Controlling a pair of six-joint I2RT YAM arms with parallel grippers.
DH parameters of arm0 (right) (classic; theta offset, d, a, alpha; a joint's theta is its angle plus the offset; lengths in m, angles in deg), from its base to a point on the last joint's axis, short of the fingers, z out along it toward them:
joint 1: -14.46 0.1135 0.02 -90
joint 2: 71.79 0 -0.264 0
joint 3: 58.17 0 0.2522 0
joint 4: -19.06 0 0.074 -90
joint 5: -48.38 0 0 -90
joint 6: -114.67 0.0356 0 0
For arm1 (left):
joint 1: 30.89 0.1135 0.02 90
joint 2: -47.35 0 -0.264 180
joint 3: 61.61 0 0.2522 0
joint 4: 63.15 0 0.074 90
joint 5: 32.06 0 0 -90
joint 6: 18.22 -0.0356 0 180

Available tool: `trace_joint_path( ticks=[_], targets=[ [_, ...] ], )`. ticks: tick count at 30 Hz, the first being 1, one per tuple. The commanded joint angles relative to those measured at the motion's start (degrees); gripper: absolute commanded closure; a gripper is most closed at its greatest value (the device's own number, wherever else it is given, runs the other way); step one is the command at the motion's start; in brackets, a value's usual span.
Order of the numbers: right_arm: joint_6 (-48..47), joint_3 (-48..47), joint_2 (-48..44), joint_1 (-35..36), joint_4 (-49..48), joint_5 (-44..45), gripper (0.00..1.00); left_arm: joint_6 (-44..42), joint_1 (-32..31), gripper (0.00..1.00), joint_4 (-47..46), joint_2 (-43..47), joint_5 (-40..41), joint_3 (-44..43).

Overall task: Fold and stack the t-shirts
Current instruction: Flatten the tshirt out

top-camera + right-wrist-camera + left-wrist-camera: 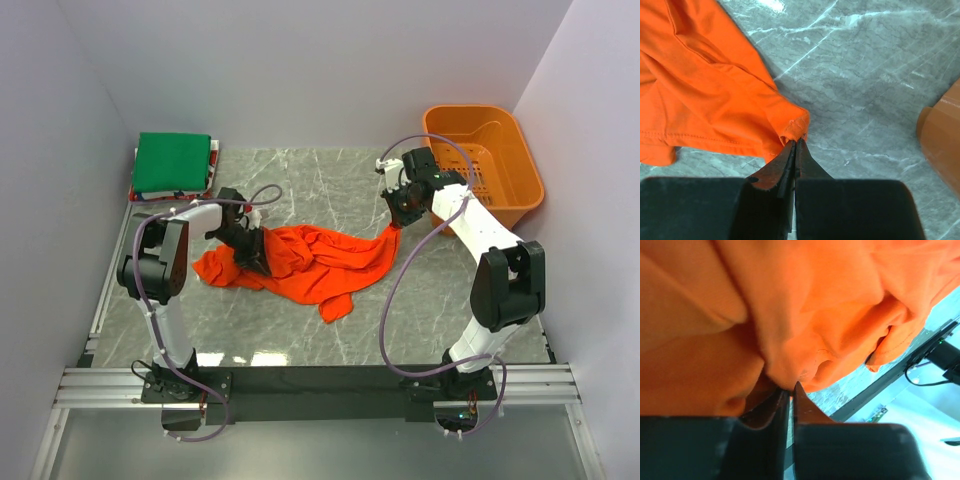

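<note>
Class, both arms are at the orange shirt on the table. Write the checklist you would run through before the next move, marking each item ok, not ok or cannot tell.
1. The right gripper is shut on a corner of the orange shirt: ok.
2. The left gripper has cloth pinched: cannot tell; its jaws are nearly together, with cloth bunched at the tips.
3. The shirt lies flat for folding: not ok, it is crumpled.
4. The shirt is apart from the basket: ok.
5. The folded stack at the far left is apart from the shirt: ok.
</note>
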Motion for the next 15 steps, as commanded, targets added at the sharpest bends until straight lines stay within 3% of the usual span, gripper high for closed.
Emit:
trace_joint_path(
  ticks=[1,4,7,11,15],
  targets=[
    [-0.24,-2.24,-0.51,-0.51,0.26,0.21,1.00,-0.47,-0.05,0.92,-0.05,1.53,-2.24,-2.81],
    [-0.85,-2.24,-1.38,-0.60,0.00,1.27,1.00,-0.65,1.96,0.99,0.91,2.94,-3.12,-5.01],
    [-1.47,-3.20,-2.18,-1.74,-0.35,1.88,1.00,-1.97,4.85,0.99,3.02,3.82,-5.31,-10.62],
    [-1.82,-5.66,-3.23,-3.93,-1.67,2.50,1.00,-2.50,9.43,0.99,6.98,1.90,-8.57,-27.45],
    [-1.39,-8.56,-4.90,-6.04,-5.79,3.55,1.00,3.72,14.70,0.99,4.36,-1.01,-12.08,-43.13]
  ],
)
